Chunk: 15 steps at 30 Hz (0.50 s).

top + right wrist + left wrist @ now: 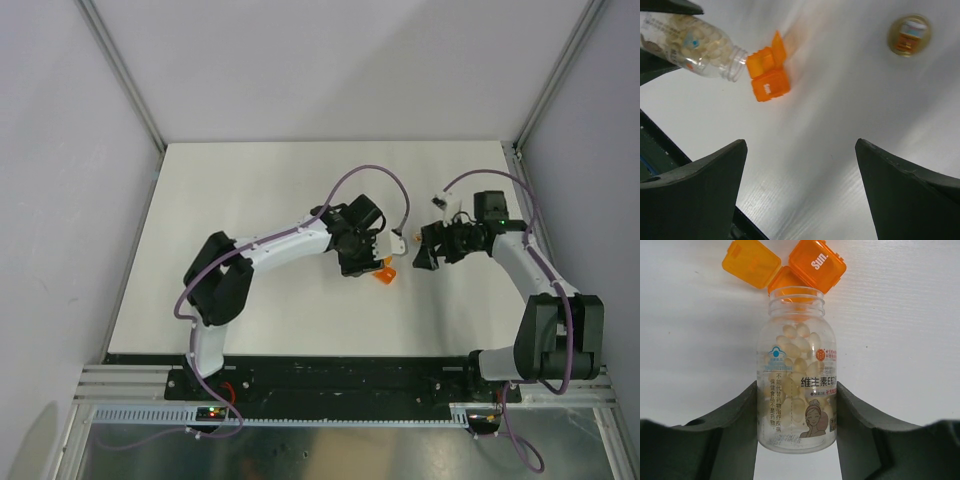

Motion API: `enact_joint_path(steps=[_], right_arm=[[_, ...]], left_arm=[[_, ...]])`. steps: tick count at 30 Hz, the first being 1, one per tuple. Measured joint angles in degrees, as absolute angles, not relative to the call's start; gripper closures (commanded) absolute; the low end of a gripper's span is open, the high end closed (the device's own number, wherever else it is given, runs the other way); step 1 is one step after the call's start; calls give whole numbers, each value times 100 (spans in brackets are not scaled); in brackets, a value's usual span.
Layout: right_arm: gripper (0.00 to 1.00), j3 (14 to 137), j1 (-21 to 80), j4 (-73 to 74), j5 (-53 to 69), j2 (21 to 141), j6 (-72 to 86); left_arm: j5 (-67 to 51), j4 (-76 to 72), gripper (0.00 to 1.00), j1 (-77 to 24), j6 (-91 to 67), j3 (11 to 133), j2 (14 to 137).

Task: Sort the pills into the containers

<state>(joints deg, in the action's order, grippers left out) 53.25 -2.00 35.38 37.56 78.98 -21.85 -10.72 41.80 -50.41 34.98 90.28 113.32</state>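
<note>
My left gripper (pixel 796 392) is shut on the clear vial (pixel 796 370), which has no cap and is full of pale tan pills (pixel 797 347). Its mouth is tilted right at the orange two-cell box (pixel 817 264). One cell is shut and marked "Sun."; the other cell's lid (pixel 751 262) stands open, and the vial's mouth is over that open cell. In the top view the box (pixel 384 272) lies just right of my left gripper (pixel 356 262). My right gripper (pixel 800 145) is open and empty above bare table, right of the box (pixel 769 75) and the vial (pixel 695 42).
The vial's tan cap (pixel 909 35) lies on the white table (pixel 250 200), apart from the box. My right gripper (pixel 427 258) hovers close to the box's right side. Grey walls and metal posts ring the table.
</note>
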Motion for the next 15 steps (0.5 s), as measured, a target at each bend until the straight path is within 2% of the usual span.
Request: enact_joint_path(steps=[8,15], right_arm=[[5,5343,825,3393,3402,8204,-1949],[6,5406,923,3393,3454,8458,-1780]], left_arm=[[-1188,3806,100,-4941,3406,8552,10888],[-1457,3306,100,-4814,3249,7863,10322]])
